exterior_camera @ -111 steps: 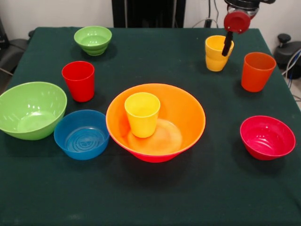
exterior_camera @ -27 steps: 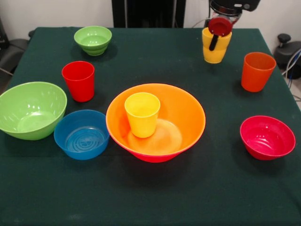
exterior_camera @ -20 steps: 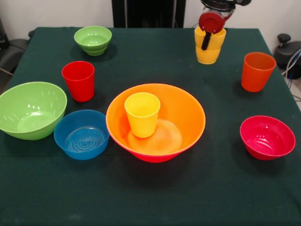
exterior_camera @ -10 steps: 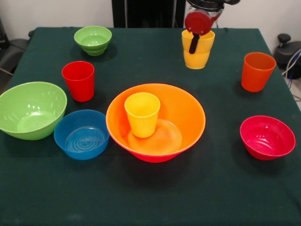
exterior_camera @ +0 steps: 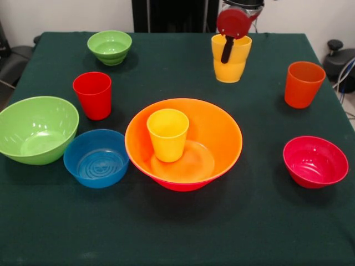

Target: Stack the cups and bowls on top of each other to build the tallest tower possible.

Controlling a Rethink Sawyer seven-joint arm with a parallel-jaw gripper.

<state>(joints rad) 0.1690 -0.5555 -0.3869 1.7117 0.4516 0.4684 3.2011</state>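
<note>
The gripper (exterior_camera: 227,49) is clamped on the rim of a yellow cup (exterior_camera: 231,59), one finger inside and one out, holding it above the table behind the large orange bowl (exterior_camera: 183,143). To do this well, I'd say centre it squarely over the other yellow cup (exterior_camera: 167,134) standing in that bowl, keep it upright, and lower gently so it nests.
</note>
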